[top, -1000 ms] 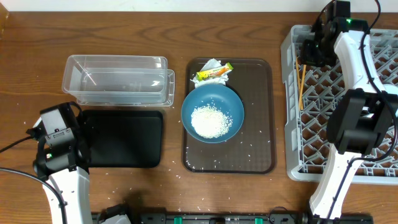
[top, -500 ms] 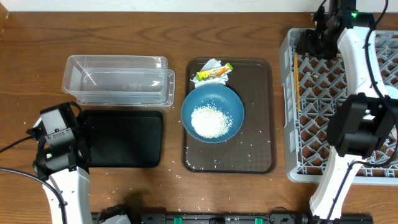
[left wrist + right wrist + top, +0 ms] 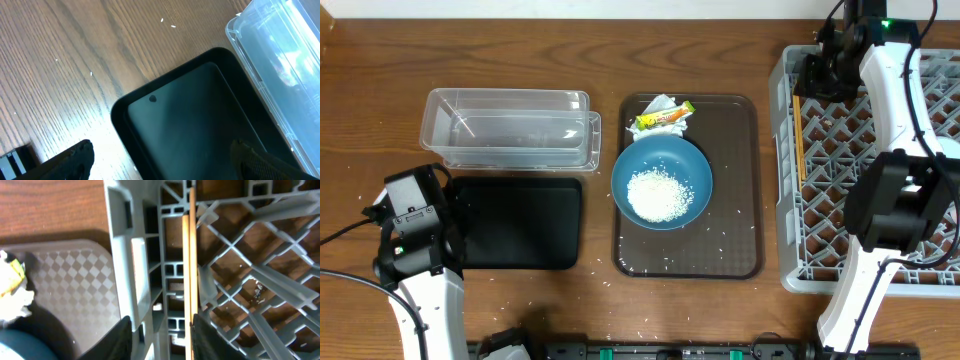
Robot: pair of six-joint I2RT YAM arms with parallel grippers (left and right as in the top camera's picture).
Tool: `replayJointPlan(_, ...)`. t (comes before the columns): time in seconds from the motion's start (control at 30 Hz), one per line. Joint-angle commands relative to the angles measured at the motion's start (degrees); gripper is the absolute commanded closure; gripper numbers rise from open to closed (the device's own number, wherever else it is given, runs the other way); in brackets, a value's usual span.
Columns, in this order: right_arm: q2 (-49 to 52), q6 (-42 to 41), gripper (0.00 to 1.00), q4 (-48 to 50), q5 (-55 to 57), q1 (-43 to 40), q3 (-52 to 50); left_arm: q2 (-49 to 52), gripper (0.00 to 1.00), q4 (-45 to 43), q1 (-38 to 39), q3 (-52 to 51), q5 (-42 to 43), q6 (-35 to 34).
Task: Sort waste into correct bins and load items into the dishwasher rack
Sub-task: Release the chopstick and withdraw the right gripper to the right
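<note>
Two wooden chopsticks (image 3: 798,130) (image 3: 189,255) lie along the left edge of the grey dishwasher rack (image 3: 782,200) (image 3: 135,255). My right gripper (image 3: 814,80) (image 3: 162,342) hovers open over the rack's far left corner; the sticks run beside its right finger, not pinched. On the brown tray, the dark-blue bowl (image 3: 632,162) holds white rice (image 3: 660,195). A crumpled tissue (image 3: 660,103) and a yellow-green wrapper (image 3: 664,118) lie behind it. My left gripper (image 3: 162,170) is wide open above the black tray (image 3: 515,222) (image 3: 200,115), holding nothing.
The clear tub (image 3: 510,128) (image 3: 280,60) stands behind the black tray. The brown serving tray (image 3: 735,220) (image 3: 70,275) carries scattered rice grains, and more grains lie on the wooden table near its front edge. The rack fills the right side.
My right gripper was shut on the chopsticks a second ago; its jaws have parted, the sticks now lie along the rack's left edge, and the gripper has shifted toward the far corner. Left arm unchanged.
</note>
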State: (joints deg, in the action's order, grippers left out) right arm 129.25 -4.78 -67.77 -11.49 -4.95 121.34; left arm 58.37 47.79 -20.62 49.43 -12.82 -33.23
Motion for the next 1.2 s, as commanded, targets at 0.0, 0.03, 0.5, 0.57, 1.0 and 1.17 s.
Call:
replayJointPlan(0.0,-2.38,-0.87,0.6,-0.81,-1.25,1.64,0.92,-0.28,0.1,0.15,-0.37,0.94,-0.52,-0.5)
replayJointPlan(0.03,-2.8,-1.49,0.6,-1.16,-1.51,1.73,0.92,-0.28,0.1,0.17,-0.37,0.94,-0.55,-0.5)
replayJointPlan(0.5,-18.71,-0.94,0.57,-15.34,-1.92,2.47,0.92,-0.28,0.1,0.17,-0.37,0.94,-0.52,-0.5)
replayJointPlan(0.57,-20.74,-0.15,0.59,-18.21,-1.79,2.99,0.92,-0.28,0.1,0.17,-0.37,0.94,-0.52,-0.5)
replayJointPlan(1.0,-35.26,1.18,0.44,-29.55,6.4,3.02,0.61,-0.28,0.11,0.15,-0.37,0.94,-0.52,-0.5)
replayJointPlan(1.17,-41.81,-1.42,0.01,-29.53,13.14,-0.33,0.5,-0.28,0.1,0.17,-0.37,0.94,-0.55,-0.5)
